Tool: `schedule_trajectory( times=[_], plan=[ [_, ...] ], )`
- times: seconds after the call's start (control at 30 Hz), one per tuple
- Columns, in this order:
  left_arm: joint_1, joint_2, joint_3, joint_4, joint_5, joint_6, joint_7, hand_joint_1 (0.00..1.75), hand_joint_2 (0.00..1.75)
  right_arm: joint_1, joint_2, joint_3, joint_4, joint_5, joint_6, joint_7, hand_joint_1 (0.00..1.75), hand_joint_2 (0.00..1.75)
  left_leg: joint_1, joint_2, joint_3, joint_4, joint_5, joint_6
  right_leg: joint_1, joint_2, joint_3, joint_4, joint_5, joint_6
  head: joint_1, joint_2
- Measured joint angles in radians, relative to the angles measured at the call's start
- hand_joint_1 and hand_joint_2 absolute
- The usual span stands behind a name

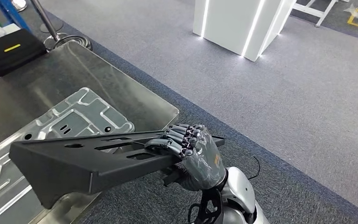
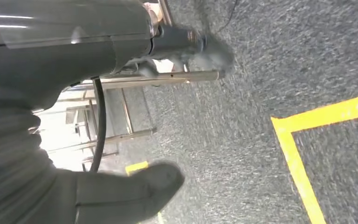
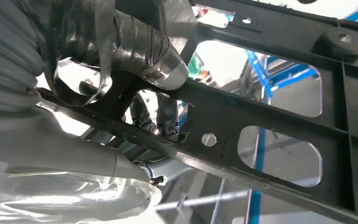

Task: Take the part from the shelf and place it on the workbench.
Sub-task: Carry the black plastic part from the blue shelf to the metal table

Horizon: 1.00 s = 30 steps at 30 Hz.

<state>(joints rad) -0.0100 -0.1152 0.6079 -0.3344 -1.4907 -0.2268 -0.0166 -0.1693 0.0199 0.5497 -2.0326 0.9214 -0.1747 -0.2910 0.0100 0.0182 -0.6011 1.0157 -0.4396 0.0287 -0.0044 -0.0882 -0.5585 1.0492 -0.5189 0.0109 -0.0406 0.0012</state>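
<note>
1. Currently, the right hand (image 1: 193, 151) grips the black part (image 1: 88, 161) at one end, fingers curled over its top.
2. Part hangs over the desk (image 1: 135, 100) near corner, above a pressed metal panel (image 1: 70, 123).
3. Left hand (image 2: 98, 196): open and empty.
4. Risk: the long overhang may lever the part loose.
</note>
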Motion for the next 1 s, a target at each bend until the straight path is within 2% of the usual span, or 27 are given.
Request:
schedule_trajectory(
  times=[0.03,0.07,0.1,0.13,0.17,0.2,0.23,0.27,0.3,0.33,0.37,0.43,0.47,0.53,0.6,0.63,0.67,0.7,0.73,0.77,0.83,0.87,0.9,0.97,1.0],
  plan=[
    [-0.002,0.0,-0.002,0.004,-0.002,-0.008,0.001,0.0,1.75,-0.003,0.0,0.002,0.002,-0.003,0.001,-0.001,1.75,1.75,0.002,-0.011,0.002,-0.004,0.003,0.005,-0.004,0.027,-0.015,0.038,-0.025,0.004,0.0,0.0],
    [-0.004,0.0,-0.003,0.008,-0.003,-0.014,0.001,0.0,1.75,-0.005,0.0,0.004,0.004,-0.004,0.002,-0.001,1.75,1.75,0.002,-0.022,0.002,-0.005,0.004,0.008,-0.006,0.056,-0.043,0.098,-0.057,0.005,0.0,0.0],
    [-0.005,0.0,-0.004,0.011,-0.003,-0.018,0.001,0.0,1.75,-0.006,0.0,0.005,0.006,-0.006,0.003,-0.002,1.75,1.75,0.001,-0.033,0.002,-0.004,0.004,0.011,-0.007,0.073,-0.078,0.168,-0.088,0.006,0.0,0.0],
    [-0.004,0.001,-0.004,0.013,-0.004,-0.019,0.002,0.0,1.75,-0.005,0.0,0.006,0.008,-0.007,0.004,-0.002,1.75,1.75,0.0,-0.045,0.002,-0.003,0.004,0.011,-0.007,0.081,-0.109,0.226,-0.107,0.007,0.0,0.0],
    [-0.002,0.002,-0.003,0.016,-0.004,-0.019,0.002,0.0,1.75,-0.005,0.0,0.007,0.01,-0.008,0.004,-0.001,1.75,1.75,-0.001,-0.059,0.002,-0.002,0.004,0.012,-0.007,0.084,-0.129,0.256,-0.106,0.006,0.0,0.0],
    [0.0,0.003,-0.003,0.018,-0.004,-0.02,0.002,0.0,1.75,-0.005,0.0,0.008,0.011,-0.008,0.005,-0.001,1.75,1.75,-0.002,-0.073,0.002,0.0,0.003,0.012,-0.007,0.086,-0.13,0.247,-0.085,0.004,0.0,0.0],
    [0.002,0.005,-0.003,0.019,-0.004,-0.02,0.001,0.0,1.75,-0.006,0.0,0.009,0.011,-0.008,0.006,0.0,1.75,1.75,-0.003,-0.088,0.003,0.001,0.003,0.012,-0.007,0.092,-0.111,0.199,-0.048,0.0,0.0,0.0],
    [0.003,0.006,-0.003,0.021,-0.004,-0.02,0.001,0.0,1.75,-0.006,0.0,0.009,0.012,-0.009,0.007,0.0,1.75,1.75,-0.003,-0.102,0.003,0.002,0.003,0.011,-0.007,0.108,-0.082,0.128,-0.008,-0.006,0.0,0.0],
    [0.004,0.006,-0.003,0.022,-0.004,-0.02,0.0,0.0,1.75,-0.007,0.0,0.009,0.012,-0.009,0.008,0.001,1.75,1.75,-0.004,-0.115,0.002,0.004,0.003,0.009,-0.006,0.129,-0.053,0.062,0.021,-0.011,0.0,0.0],
    [0.004,0.006,-0.004,0.023,-0.004,-0.02,-0.001,0.0,1.75,-0.007,0.0,0.01,0.011,-0.01,0.008,0.002,1.75,1.75,-0.003,-0.127,-0.001,0.005,0.004,0.006,-0.005,0.146,-0.032,0.013,0.038,-0.015,0.0,0.0],
    [0.004,0.006,-0.004,0.024,-0.004,-0.019,-0.001,0.0,1.75,-0.008,0.0,0.01,0.011,-0.01,0.008,0.003,1.75,1.75,-0.001,-0.137,-0.003,0.005,0.005,0.001,-0.003,0.157,-0.022,-0.012,0.043,-0.018,0.0,0.0],
    [0.008,0.006,-0.003,0.026,-0.004,-0.018,-0.002,0.0,1.75,-0.01,0.0,0.01,0.011,-0.01,0.009,0.005,1.75,1.75,0.002,-0.157,-0.008,0.0,0.009,-0.013,-0.001,0.143,-0.017,-0.021,0.044,-0.022,0.0,0.0],
    [0.009,0.007,-0.003,0.027,-0.005,-0.018,-0.003,0.0,1.75,-0.011,0.0,0.01,0.011,-0.01,0.009,0.006,1.75,1.75,0.002,-0.154,-0.009,0.001,0.008,-0.017,-0.002,0.132,-0.013,-0.029,0.047,-0.025,0.0,0.0],
    [0.01,0.01,-0.003,0.028,-0.005,-0.014,-0.006,0.0,1.75,-0.013,0.0,0.012,0.011,-0.01,0.011,0.007,1.75,1.75,-0.002,-0.106,-0.03,0.044,-0.022,-0.024,-0.008,0.106,-0.003,-0.046,0.055,-0.034,0.0,0.0],
    [0.008,0.013,-0.002,0.029,-0.004,-0.009,-0.011,0.0,1.75,-0.013,0.0,0.013,0.011,-0.008,0.012,0.008,1.75,1.75,-0.002,-0.047,-0.085,0.161,-0.085,-0.03,-0.007,0.078,0.0,-0.051,0.056,-0.039,0.0,0.0],
    [0.007,0.014,-0.002,0.029,-0.003,-0.007,-0.015,0.0,1.75,-0.012,0.0,0.013,0.011,-0.007,0.013,0.009,1.75,1.75,0.0,-0.035,-0.116,0.225,-0.112,-0.034,-0.006,0.064,0.0,-0.05,0.055,-0.04,0.0,0.0],
    [0.006,0.016,-0.001,0.029,-0.002,-0.005,-0.017,0.0,1.75,-0.011,0.0,0.013,0.011,-0.005,0.013,0.009,1.75,1.75,0.002,-0.03,-0.136,0.267,-0.123,-0.038,-0.005,0.049,-0.001,-0.049,0.053,-0.04,0.0,0.0],
    [0.007,0.017,-0.001,0.029,-0.001,-0.004,-0.019,0.0,1.75,-0.01,0.0,0.013,0.011,-0.003,0.013,0.009,1.75,1.75,0.004,-0.026,-0.138,0.274,-0.116,-0.042,-0.005,0.035,-0.001,-0.047,0.051,-0.039,0.0,0.0],
    [0.008,0.018,0.0,0.029,-0.001,-0.003,-0.02,0.0,1.75,-0.01,0.0,0.013,0.011,-0.002,0.014,0.009,1.75,1.75,0.006,-0.021,-0.117,0.238,-0.091,-0.045,-0.006,0.022,-0.001,-0.044,0.048,-0.036,0.0,0.0],
    [0.009,0.019,0.001,0.029,-0.002,-0.002,-0.021,0.0,1.75,-0.011,0.0,0.013,0.011,0.0,0.014,0.009,1.75,1.75,0.008,-0.009,-0.078,0.169,-0.056,-0.048,-0.007,0.01,0.0,-0.04,0.044,-0.032,0.0,0.0],
    [0.009,0.021,0.002,0.029,-0.004,0.0,-0.023,0.0,1.75,-0.012,0.0,0.014,0.011,0.001,0.015,0.009,1.75,1.75,0.006,0.018,-0.012,0.047,-0.016,-0.043,-0.006,-0.01,0.0,-0.029,0.035,-0.021,0.0,0.0],
    [0.009,0.021,0.002,0.029,-0.004,0.001,-0.025,0.0,1.75,-0.012,0.0,0.014,0.011,0.002,0.015,0.01,1.75,1.75,0.004,0.025,0.003,0.02,-0.011,-0.036,-0.004,-0.017,0.0,-0.025,0.031,-0.015,0.0,0.0],
    [0.009,0.021,0.003,0.029,-0.004,0.002,-0.028,0.0,1.75,-0.013,0.0,0.014,0.011,0.002,0.016,0.01,1.75,1.75,0.001,0.023,0.003,0.016,-0.015,-0.027,-0.002,-0.023,0.001,-0.023,0.029,-0.01,0.0,0.0],
    [0.012,0.021,0.004,0.029,-0.005,0.007,-0.034,0.0,1.75,-0.015,0.0,0.014,0.011,0.004,0.018,0.01,1.75,1.75,0.001,0.004,0.002,0.016,-0.012,-0.012,-0.003,-0.033,0.006,-0.022,0.025,0.002,0.0,0.0],
    [0.013,0.021,0.005,0.029,-0.006,0.009,-0.038,0.0,1.75,-0.016,0.0,0.015,0.011,0.005,0.02,0.011,1.75,1.75,0.002,-0.005,0.003,0.015,-0.011,-0.006,-0.005,-0.021,0.006,-0.014,0.016,0.007,0.0,0.0]
  ],
)
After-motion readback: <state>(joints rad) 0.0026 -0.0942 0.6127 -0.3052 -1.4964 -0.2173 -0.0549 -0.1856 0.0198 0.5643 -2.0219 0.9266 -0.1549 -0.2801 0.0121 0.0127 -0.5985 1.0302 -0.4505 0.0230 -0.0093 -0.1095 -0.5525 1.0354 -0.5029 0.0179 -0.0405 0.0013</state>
